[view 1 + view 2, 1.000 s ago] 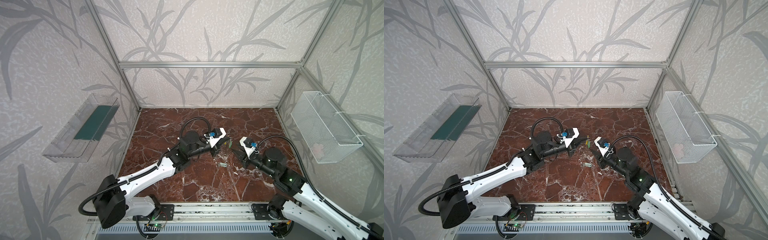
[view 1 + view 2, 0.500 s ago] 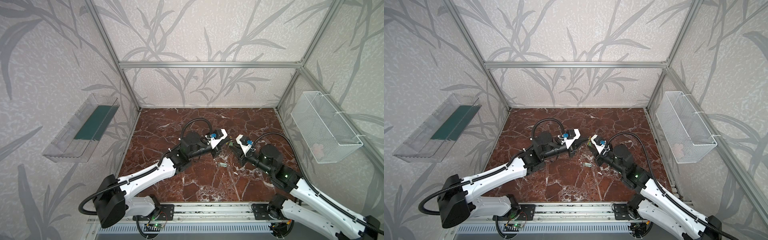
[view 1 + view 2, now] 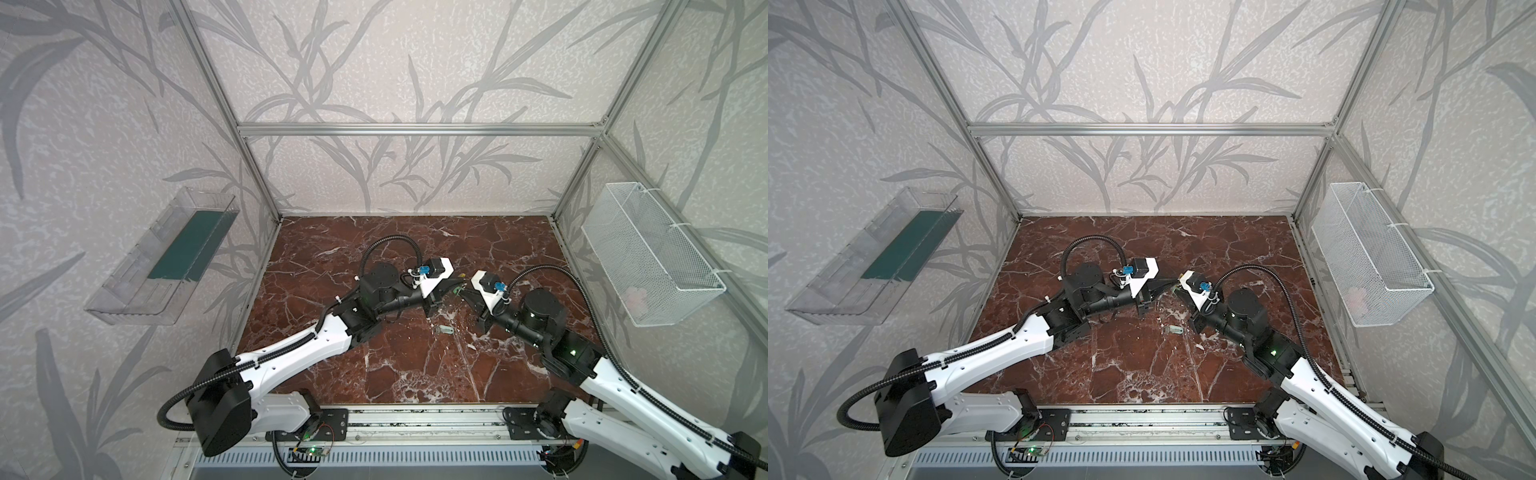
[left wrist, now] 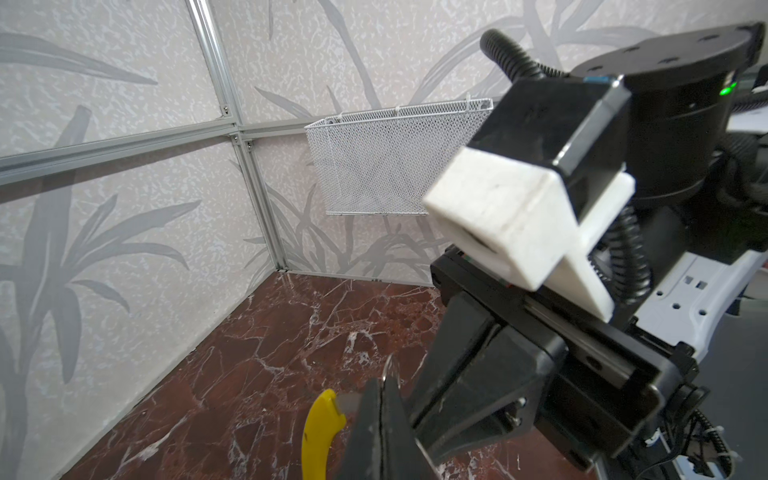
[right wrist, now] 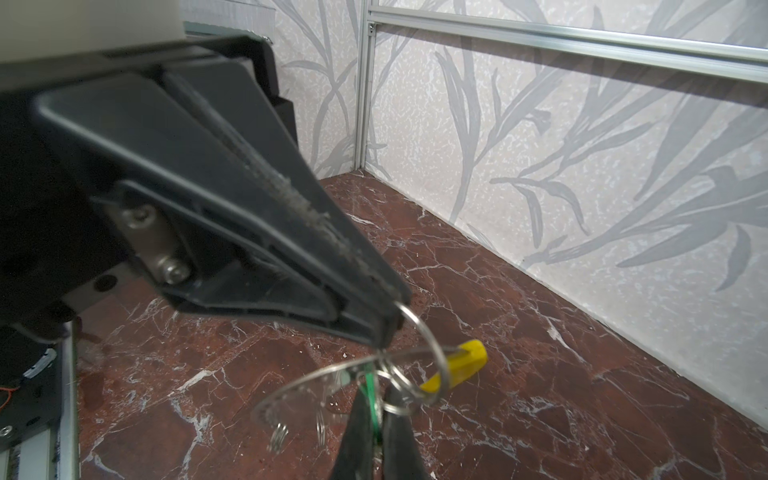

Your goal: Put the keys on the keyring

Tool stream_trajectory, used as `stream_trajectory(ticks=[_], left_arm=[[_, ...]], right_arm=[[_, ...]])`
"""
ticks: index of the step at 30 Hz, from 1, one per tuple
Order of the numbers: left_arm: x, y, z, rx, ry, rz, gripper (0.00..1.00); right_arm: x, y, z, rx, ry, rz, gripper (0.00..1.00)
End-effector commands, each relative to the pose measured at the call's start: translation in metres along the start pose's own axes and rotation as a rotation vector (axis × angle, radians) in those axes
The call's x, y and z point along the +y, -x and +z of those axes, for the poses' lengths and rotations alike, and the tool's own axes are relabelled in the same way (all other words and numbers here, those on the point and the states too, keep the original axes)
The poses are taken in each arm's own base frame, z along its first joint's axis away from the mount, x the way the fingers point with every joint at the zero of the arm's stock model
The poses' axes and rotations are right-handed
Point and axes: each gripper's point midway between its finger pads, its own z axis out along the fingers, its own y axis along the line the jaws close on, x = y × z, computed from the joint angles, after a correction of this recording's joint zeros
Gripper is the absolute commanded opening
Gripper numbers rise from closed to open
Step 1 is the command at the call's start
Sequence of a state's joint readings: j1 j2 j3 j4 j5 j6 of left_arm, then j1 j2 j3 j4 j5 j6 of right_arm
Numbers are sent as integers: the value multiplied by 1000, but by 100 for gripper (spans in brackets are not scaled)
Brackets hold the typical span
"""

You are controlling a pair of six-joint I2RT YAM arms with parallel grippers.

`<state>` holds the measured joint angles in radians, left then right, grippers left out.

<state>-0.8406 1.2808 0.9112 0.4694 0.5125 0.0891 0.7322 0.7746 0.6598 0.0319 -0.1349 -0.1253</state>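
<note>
Left end effector (image 4: 380, 401): black fingers pressed together, pinching the keyring (image 4: 322, 432) on its grey band next to the yellow segment. Right end effector (image 4: 424, 395): tips just beside the left's, jaws together, white camera mount (image 4: 494, 208) above. Red marble table (image 4: 249, 374) beneath. White mesh basket (image 4: 386, 166) on the wall.

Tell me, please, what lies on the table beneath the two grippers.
One loose key lies on the marble table roughly below the left gripper and right gripper, which hold the keyring and second key. Table under both arms is visible.
</note>
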Motion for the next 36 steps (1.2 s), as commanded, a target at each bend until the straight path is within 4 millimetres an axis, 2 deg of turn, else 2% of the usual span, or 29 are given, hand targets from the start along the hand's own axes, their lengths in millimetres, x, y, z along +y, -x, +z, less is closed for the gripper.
stream_trajectory(ticks=[1, 11, 21, 22, 23, 27, 31, 36], left_arm=[[-11, 28, -3, -121, -87, -15, 0], [-24, 25, -5, -128, -186, -64, 0], [-23, 26, -11, -134, -178, -54, 0], [-25, 25, -11, -133, -183, -58, 0], [-25, 25, -11, -132, -186, -61, 0], [-25, 22, -13, -126, -189, -60, 0], [-26, 21, -16, -119, -191, -58, 0], [-28, 19, -16, -109, -209, -60, 0]], right_arm=[[14, 3, -1, -15, 77, -8, 0], [19, 13, -7, -47, 111, -11, 0], [29, 4, -19, -9, 158, 22, 0], [31, 4, -19, -6, 169, 31, 2], [31, 3, -19, 3, 169, 36, 13], [21, 9, -32, -24, 103, 22, 28], [13, 22, -51, -95, 57, 17, 31], [14, 34, -56, -138, 68, 19, 29]])
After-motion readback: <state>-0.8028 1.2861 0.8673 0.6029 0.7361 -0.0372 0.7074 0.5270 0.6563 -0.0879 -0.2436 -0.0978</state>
